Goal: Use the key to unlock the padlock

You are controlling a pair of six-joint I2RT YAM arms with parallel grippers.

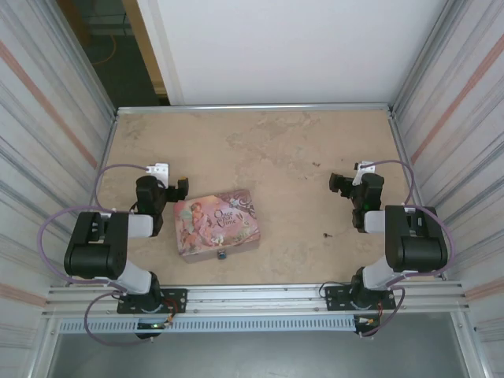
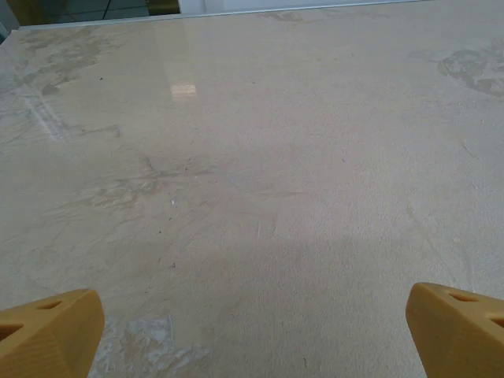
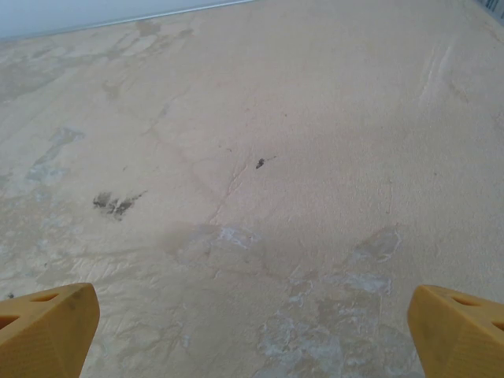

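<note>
Top external view gives us the pink tin (image 1: 216, 223) near the middle of the table (image 1: 276, 150), with the padlock (image 1: 221, 254) touching its edge at 6 o'clock. We see the key (image 1: 327, 234) as a dark speck at the tin's 3 o'clock, well apart from it. At the tin's 10 and 2 o'clock, the left gripper (image 2: 252, 331) and right gripper (image 3: 252, 331) both stand spread wide over bare tabletop, holding nothing.
</note>
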